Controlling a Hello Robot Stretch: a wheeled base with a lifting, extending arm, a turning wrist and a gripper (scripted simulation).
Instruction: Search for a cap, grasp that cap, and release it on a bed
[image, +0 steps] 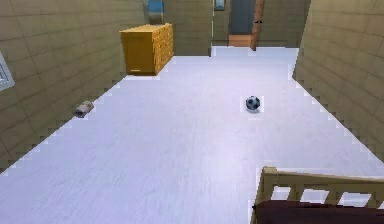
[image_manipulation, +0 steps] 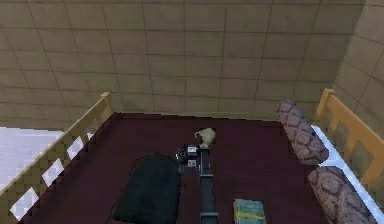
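Observation:
In the arm side view a bed (image_manipulation: 260, 160) with a dark maroon cover and a pale wooden frame spreads below a tiled wall. My arm's dark bar (image_manipulation: 206, 190) rises over it from the bottom edge. The gripper (image_manipulation: 194, 150) is at the bar's far end, above the middle of the cover. A small pale rounded thing (image_manipulation: 206, 136), which may be the cap, is right at the gripper's end against the cover. I cannot tell whether the gripper holds it. The corner of the bed's frame (image: 320, 190) also shows at the forward view's bottom right.
Two patterned pillows (image_manipulation: 300, 128) (image_manipulation: 335, 190) lie along the bed's right side. A dark folded cloth (image_manipulation: 150, 188) and a greenish book (image_manipulation: 248, 211) rest near the arm. Ahead, pale floor holds a ball (image: 252, 103), a small grey object (image: 84, 108) by the left wall, an orange dresser (image: 146, 48) and a far doorway (image: 242, 25).

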